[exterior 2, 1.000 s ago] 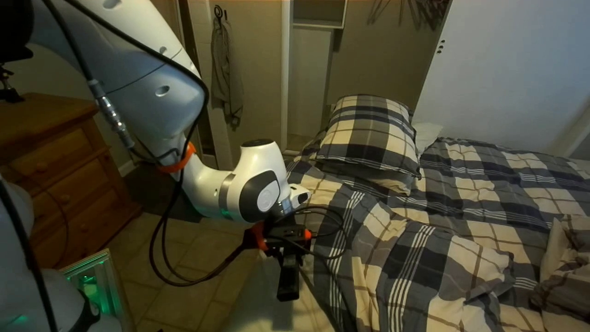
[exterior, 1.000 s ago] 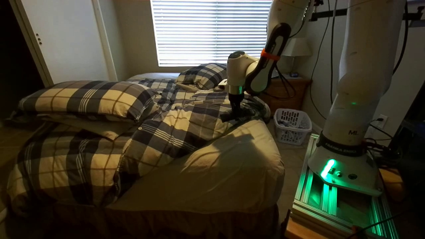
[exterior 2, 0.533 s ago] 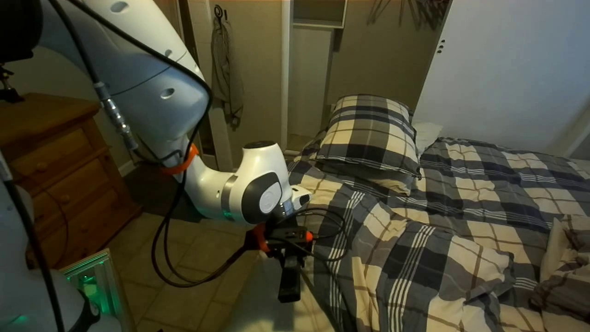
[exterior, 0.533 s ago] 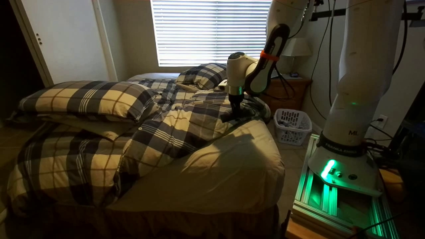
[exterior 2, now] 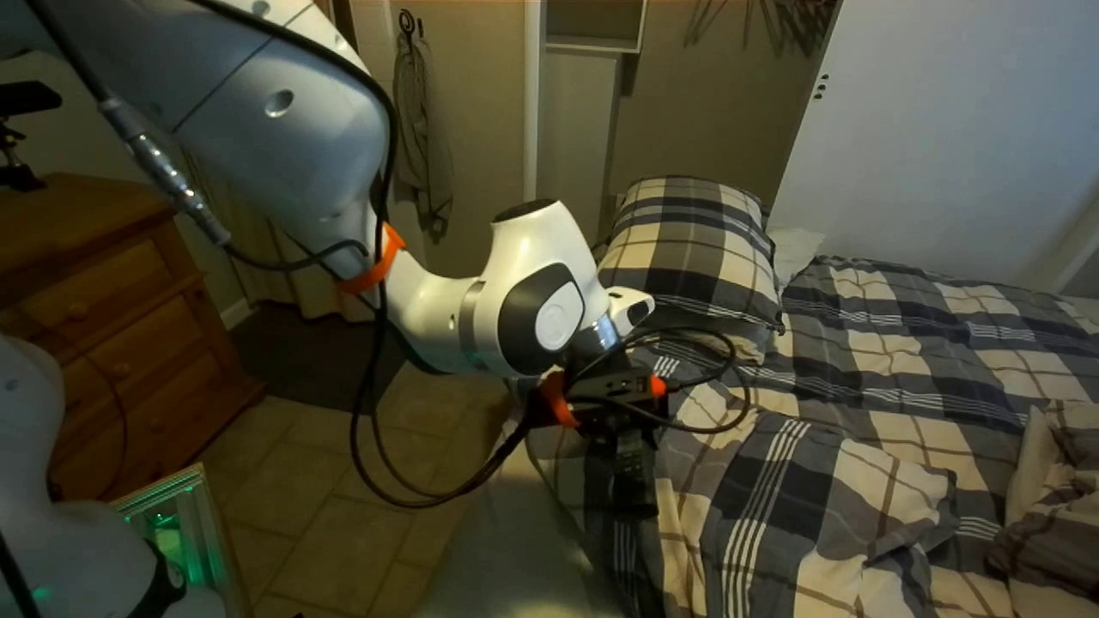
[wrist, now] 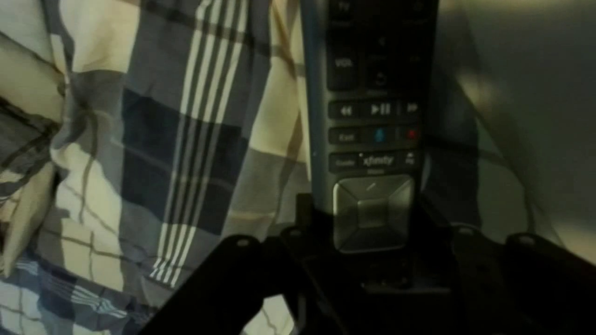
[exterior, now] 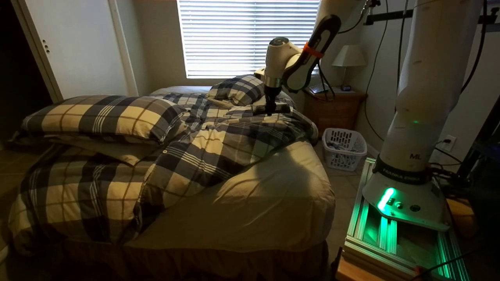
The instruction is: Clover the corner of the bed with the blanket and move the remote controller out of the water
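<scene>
Currently, the black two-fingered gripper (wrist: 368, 211) is holding a slim black bar-shaped remote controller (wrist: 372, 144) by its long edges, button side showing in the wrist view; one end is jutting well past the fingers (wrist: 305, 208), the other is sinking into shadow. In both exterior views the pair is hovering over the thick cream, navy and tan plaid blanket (exterior: 211, 148), seemingly apart from it; exact gap is not showing. Blanket's edge is running aslant and leaving the rounded, plain beige corner of the bed (exterior: 310, 207) bare above its dark brown skirt (exterior: 222, 261). Judgement: moving the remote controller is looking like the current step, with the covering still waiting. Main worry: the jutting end is acting as a lever, so brushing a raised fold could be twisting the remote controller in the grip or tipping it out. Next: slack black cables (exterior 2: 498, 459) are looping beside the gripper; if snagging, they could be dragging the blanket further off the corner. Then the release: cloth is sloping near its edge, so letting go there could be sending it sliding onto the tan tiled floor (exterior 2: 335, 541). Among deep folds, a later pull could be burying it.
</scene>
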{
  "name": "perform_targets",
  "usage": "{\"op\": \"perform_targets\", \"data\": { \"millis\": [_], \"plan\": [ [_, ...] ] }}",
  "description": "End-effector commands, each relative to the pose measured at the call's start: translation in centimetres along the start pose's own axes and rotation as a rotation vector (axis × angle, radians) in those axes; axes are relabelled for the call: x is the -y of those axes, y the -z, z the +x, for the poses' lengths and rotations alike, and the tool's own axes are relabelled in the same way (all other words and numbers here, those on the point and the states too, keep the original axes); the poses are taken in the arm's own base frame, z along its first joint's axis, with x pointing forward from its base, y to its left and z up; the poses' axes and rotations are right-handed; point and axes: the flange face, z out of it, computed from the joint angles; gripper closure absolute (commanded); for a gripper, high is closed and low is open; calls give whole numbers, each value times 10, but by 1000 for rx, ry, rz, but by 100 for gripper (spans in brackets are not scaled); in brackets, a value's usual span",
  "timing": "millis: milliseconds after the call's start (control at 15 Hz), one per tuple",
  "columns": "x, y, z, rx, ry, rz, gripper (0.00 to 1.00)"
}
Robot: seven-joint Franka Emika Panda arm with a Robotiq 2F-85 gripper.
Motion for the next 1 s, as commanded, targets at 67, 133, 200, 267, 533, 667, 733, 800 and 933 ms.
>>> {"op": "perform_targets", "data": {
  "millis": [67, 133, 200, 267, 533, 667, 733, 800, 933],
  "plan": [
    [-47, 20, 36, -108, 31, -95, 72],
    [-54, 22, 46, -127, 46, -111, 72],
    [-61, 23, 54, -146, 58, -127, 72],
    [-66, 24, 63, -166, 70, -140, 72],
    [-77, 18, 98, -249, 158, -166, 72],
    [-81, 13, 113, -263, 210, -155, 72],
    [-86, 10, 120, -266, 230, -148, 72],
    [-92, 9, 127, -280, 242, -146, 72],
    [-102, 4, 140, -300, 273, -136, 72]
  ]
}}
